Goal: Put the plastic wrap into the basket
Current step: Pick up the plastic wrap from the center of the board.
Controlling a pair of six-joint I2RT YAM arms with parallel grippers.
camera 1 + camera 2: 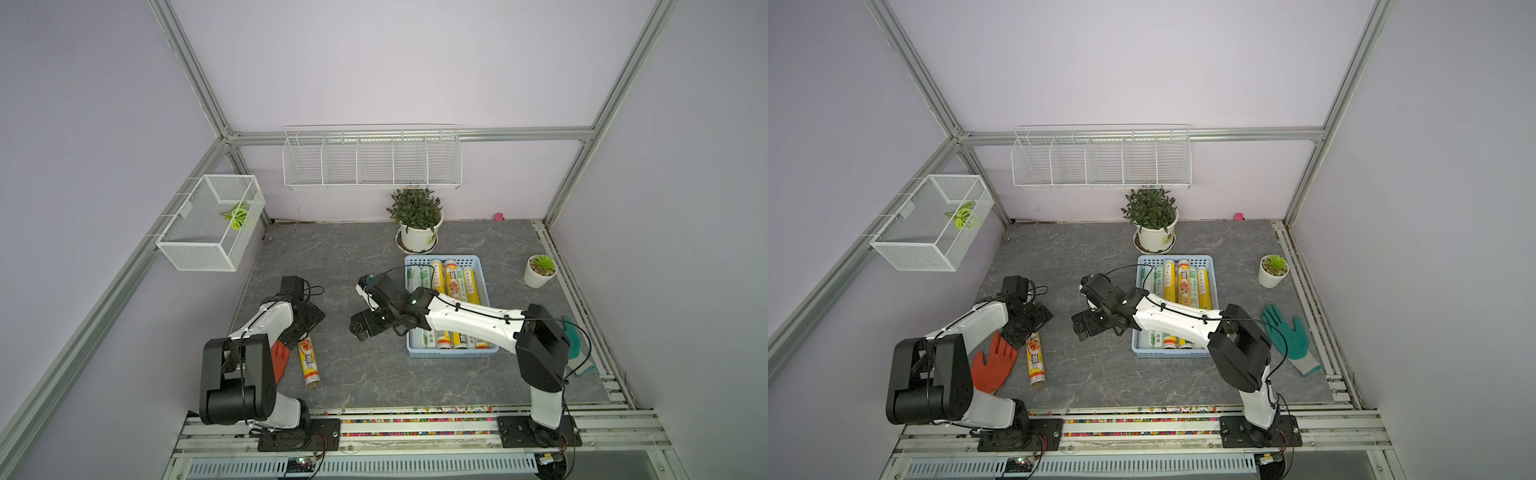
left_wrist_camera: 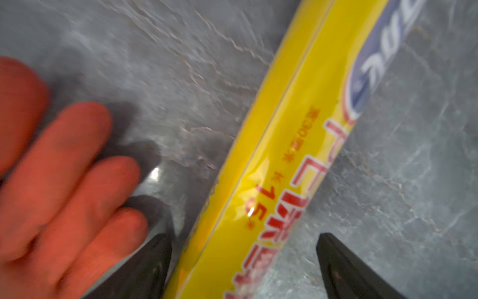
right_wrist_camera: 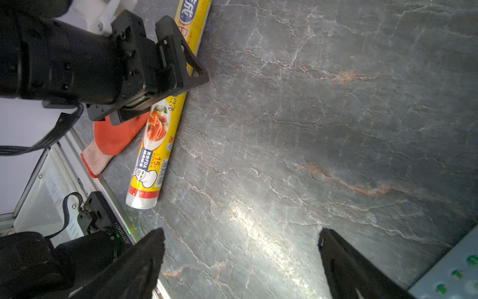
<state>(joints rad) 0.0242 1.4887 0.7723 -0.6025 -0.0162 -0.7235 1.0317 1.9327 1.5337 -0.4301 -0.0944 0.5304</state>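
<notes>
One yellow plastic wrap roll point(image 1: 308, 361) point(image 1: 1035, 359) lies on the grey table at the front left, beside an orange glove point(image 1: 994, 365). My left gripper point(image 1: 305, 330) point(image 2: 243, 235) hangs low over the roll's far end, open. Its two black fingers straddle the roll point(image 2: 271, 168), one close against it and the other well apart. Several more plastic wrap rolls point(image 1: 453, 282) point(image 1: 1183, 282), yellow and white-green, lie side by side in the light-blue basket point(image 1: 453, 353) point(image 1: 1171, 353). My right gripper point(image 1: 359, 328) point(image 3: 241, 233) stands open over bare table just left of the basket, with nothing between its fingers.
The right forearm crosses above the basket. A green glove point(image 1: 1289, 336) lies at the right edge. A potted plant point(image 1: 417, 220) stands behind the basket and a small pot point(image 1: 539, 271) to its right. A wire-mesh box point(image 1: 212, 220) and a wire rack point(image 1: 372, 162) hang on the walls.
</notes>
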